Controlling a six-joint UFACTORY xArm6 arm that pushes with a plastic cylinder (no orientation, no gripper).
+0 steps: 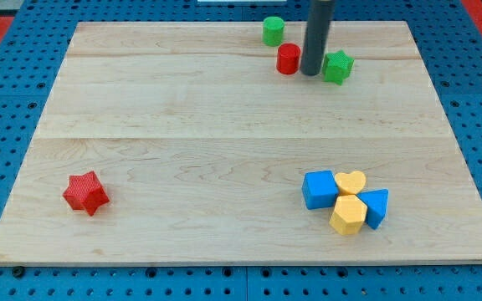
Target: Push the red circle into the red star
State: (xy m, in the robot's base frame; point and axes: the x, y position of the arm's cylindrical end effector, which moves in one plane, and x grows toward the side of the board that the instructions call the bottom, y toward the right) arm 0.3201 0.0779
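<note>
yellow hexagon (348, 215) nearest, red star (85, 193) bottom left, my tip (310, 73) bare, between red circle (288, 58) and green star (337, 67)

The red circle (288, 58) stands far on the board (182, 167), the tip (310, 73) just right of it. The red star (85, 193) lies near, at the left.

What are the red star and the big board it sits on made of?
Red star: looks like matte plastic, judging by its even colour and faintly ridged faces, though painted wood is possible. Board: pale wood, unpainted, with visible grain and seams between planks.
</note>
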